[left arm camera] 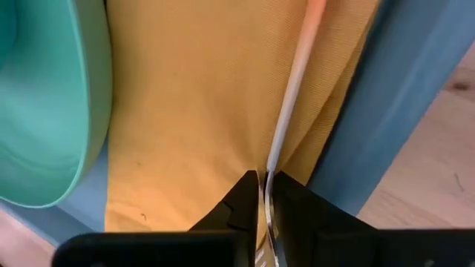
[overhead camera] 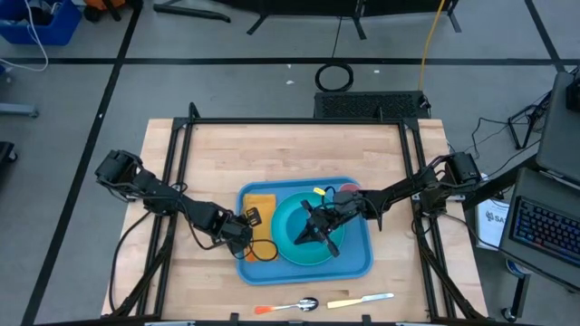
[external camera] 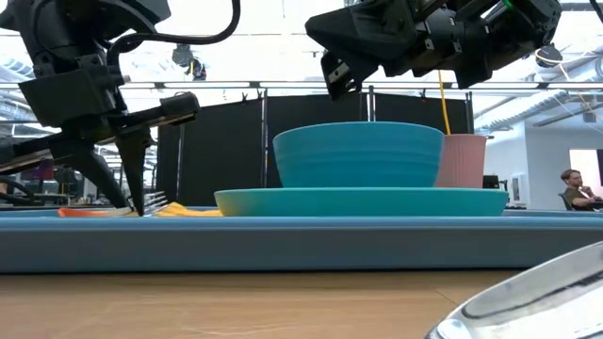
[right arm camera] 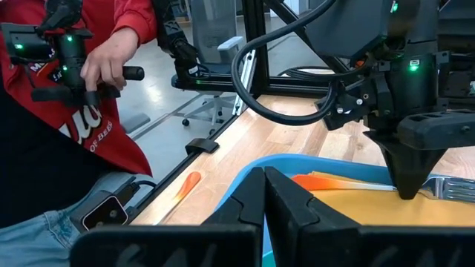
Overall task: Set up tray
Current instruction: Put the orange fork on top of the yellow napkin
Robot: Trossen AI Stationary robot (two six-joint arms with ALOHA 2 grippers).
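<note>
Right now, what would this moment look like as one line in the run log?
left pincer: shut on fork, over yellow napkin | right pincer: shut, empty, above plate | tray: spoon, knife outside

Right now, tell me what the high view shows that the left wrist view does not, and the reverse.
Only the high view shows the spoon and knife lying on the table, off the tray, and the right claw above the plate. Only the left wrist view shows the left claw pinching the fork against the yellow napkin. Both show the blue tray, napkin and teal plate.
</note>
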